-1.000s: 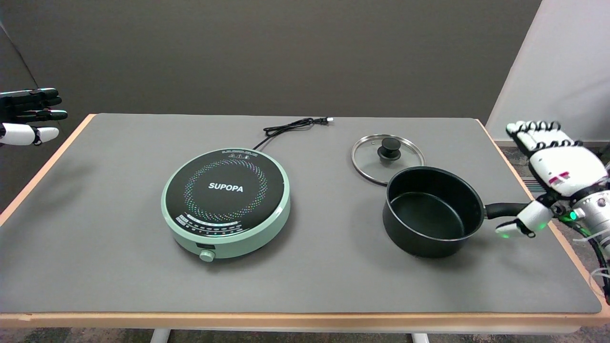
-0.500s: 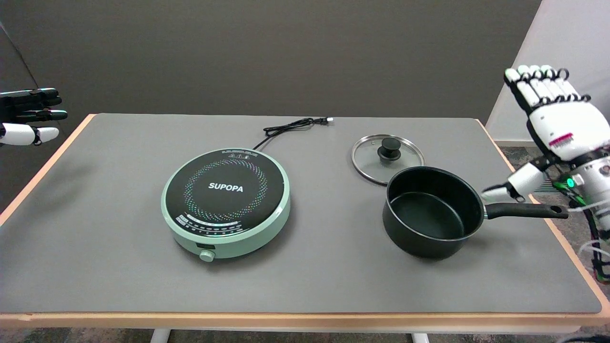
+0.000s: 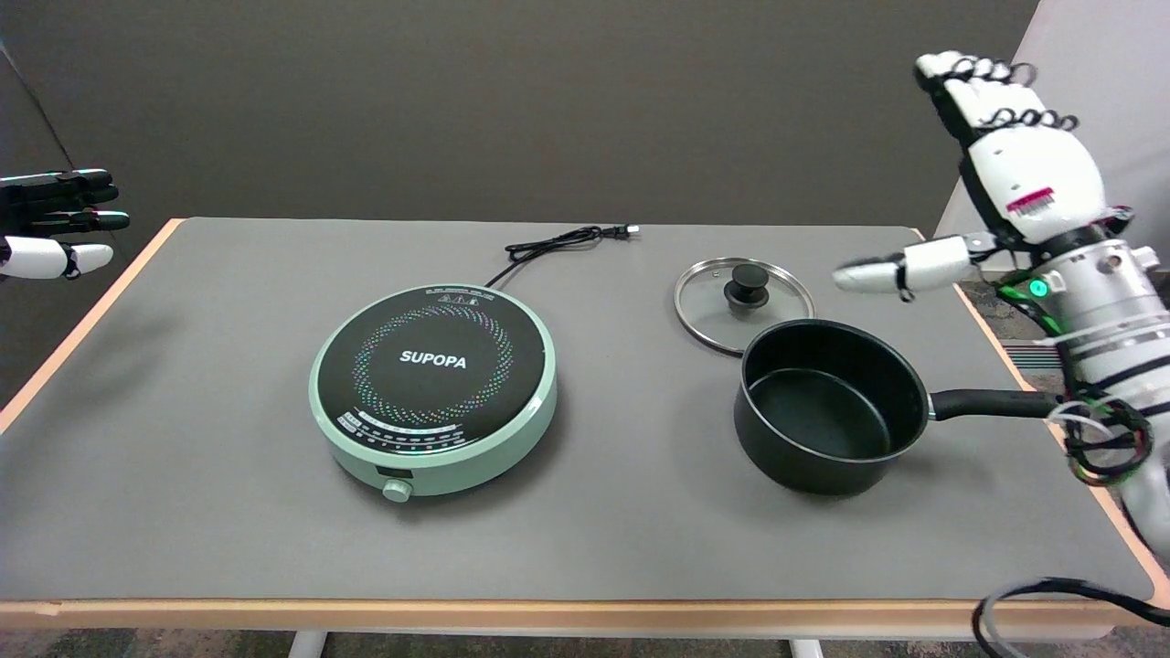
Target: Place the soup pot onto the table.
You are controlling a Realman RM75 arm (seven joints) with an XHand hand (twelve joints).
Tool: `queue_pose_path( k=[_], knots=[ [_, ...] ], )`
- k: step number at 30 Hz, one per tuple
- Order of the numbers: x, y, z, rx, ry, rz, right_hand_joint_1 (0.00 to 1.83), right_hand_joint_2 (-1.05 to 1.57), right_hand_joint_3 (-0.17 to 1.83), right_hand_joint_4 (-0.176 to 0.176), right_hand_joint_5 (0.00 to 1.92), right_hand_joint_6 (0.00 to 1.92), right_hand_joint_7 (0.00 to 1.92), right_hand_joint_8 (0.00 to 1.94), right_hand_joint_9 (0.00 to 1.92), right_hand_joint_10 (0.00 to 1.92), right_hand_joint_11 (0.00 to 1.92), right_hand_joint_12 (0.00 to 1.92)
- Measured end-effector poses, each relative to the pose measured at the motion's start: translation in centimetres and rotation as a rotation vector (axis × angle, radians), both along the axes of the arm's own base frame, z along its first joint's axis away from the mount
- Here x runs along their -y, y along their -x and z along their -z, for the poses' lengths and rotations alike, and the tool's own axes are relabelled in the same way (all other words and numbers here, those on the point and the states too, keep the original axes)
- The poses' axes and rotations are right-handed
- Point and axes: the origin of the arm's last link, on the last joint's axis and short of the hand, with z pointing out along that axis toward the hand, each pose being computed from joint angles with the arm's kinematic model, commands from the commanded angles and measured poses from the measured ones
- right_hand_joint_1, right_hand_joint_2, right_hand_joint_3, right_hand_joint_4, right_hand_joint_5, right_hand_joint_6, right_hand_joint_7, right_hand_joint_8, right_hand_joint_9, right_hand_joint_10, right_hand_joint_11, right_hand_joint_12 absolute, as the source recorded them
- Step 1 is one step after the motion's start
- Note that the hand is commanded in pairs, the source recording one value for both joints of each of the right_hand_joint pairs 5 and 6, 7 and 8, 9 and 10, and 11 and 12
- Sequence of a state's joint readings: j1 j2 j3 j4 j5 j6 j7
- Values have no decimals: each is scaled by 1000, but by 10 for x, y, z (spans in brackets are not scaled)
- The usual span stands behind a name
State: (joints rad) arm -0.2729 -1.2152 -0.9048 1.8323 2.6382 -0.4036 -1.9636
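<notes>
The black soup pot [image 3: 827,404] stands empty on the grey table mat [image 3: 594,530], right of centre, its long black handle [image 3: 992,403] pointing right toward the table edge. My right hand [image 3: 1005,169] hangs high in the air above and right of the pot, fingers stretched upward and thumb pointing left. It holds nothing and touches nothing. The forearm crosses in front of the far end of the handle.
A mint-green SUPOPA induction cooker [image 3: 432,385] sits mid-table with its black cord [image 3: 562,242] trailing to the back. A glass lid [image 3: 743,300] with a black knob lies just behind the pot. The idle left hand [image 3: 55,222] hovers at upper left.
My right hand has let go of the pot handle and risen up and to the left, fingers spread. The pot stays where it stood on the table.
</notes>
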Motion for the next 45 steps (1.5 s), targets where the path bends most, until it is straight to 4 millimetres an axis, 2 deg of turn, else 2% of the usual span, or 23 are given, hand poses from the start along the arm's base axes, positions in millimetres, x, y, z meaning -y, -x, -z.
queue_pose_path(
  k=[6,12,16,20,21,22,25,28,35,38,40,43,45],
  knots=[
    [13,-4,18,60,-74,-35,737,306,274,-11,332,332,332,332,332,332,332,332],
    [23,-3,35,162,-162,-65,722,347,243,20,311,311,311,311,311,311,311,311],
    [28,-2,42,253,-225,-79,721,348,243,28,288,288,288,288,288,288,288,288],
    [35,-1,48,349,-286,-89,721,323,258,71,162,162,162,162,162,162,162,162],
    [37,0,49,373,-298,-90,731,302,262,102,106,106,106,106,106,106,106,106],
    [39,0,50,393,-307,-90,736,284,266,119,69,69,69,69,69,69,69,69],
    [46,0,54,459,-335,-91,749,258,261,151,54,54,54,54,54,54,54,54],
    [52,-1,57,514,-352,-93,759,246,262,165,51,51,51,51,51,51,51,51],
    [66,-8,70,616,-410,-115,764,304,241,123,51,51,51,51,51,51,51,51],
    [72,-9,77,665,-443,-122,769,455,244,81,57,57,57,57,57,57,57,57],
    [75,-9,81,696,-462,-125,757,586,253,25,62,62,62,62,62,62,62,62],
    [81,-9,88,752,-492,-128,750,640,268,1,95,95,95,95,95,95,95,95],
    [84,-8,92,785,-507,-131,750,645,277,-3,98,98,98,98,98,98,98,98]
  ],
)
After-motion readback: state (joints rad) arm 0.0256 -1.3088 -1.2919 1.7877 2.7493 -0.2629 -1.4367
